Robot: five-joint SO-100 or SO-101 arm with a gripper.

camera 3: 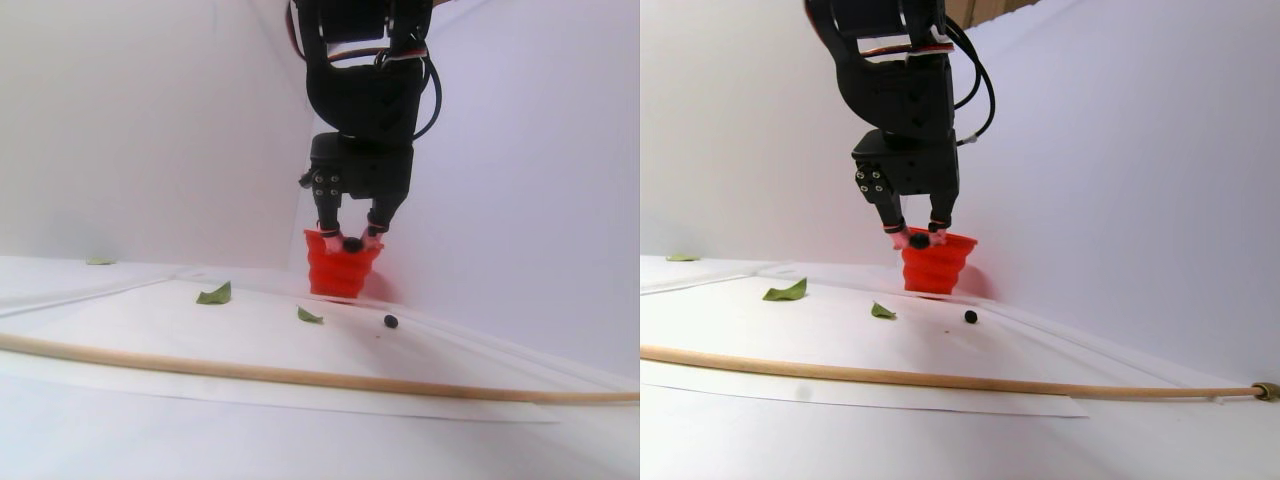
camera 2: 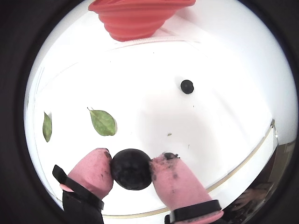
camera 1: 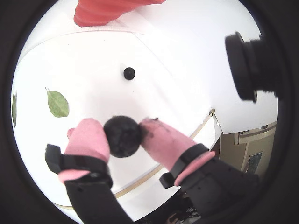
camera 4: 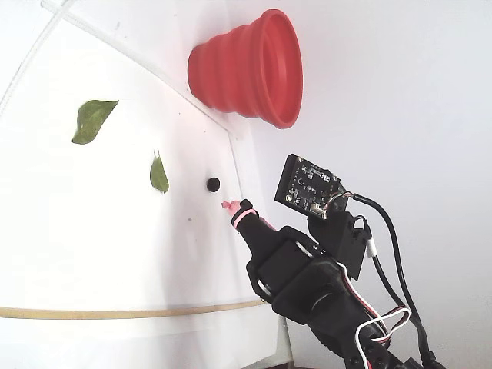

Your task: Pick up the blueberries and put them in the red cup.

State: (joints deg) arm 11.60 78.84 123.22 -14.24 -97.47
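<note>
My gripper (camera 1: 122,135) (camera 2: 131,169) has pink-tipped fingers shut on a dark round blueberry (camera 1: 122,136) (camera 2: 131,168), held above the white surface. In the stereo pair view the gripper (camera 3: 351,243) hangs in front of the red cup (camera 3: 340,272), about level with its rim. The second, smaller blueberry (camera 1: 129,73) (camera 2: 187,86) (camera 3: 390,321) (camera 4: 213,183) lies on the white sheet between me and the cup. The red ribbed cup (camera 1: 105,11) (camera 2: 135,18) (camera 4: 250,69) stands at the far edge of the sheet. In the fixed view only one pink fingertip (camera 4: 230,206) shows.
Green leaves (camera 2: 103,122) (camera 2: 46,127) (camera 4: 92,119) (camera 4: 158,175) lie on the sheet to the left of the loose berry. A thin wooden rod (camera 3: 300,376) runs along the sheet's near edge. White walls close in behind and beside the cup. A black camera (camera 1: 247,65) rides on the arm.
</note>
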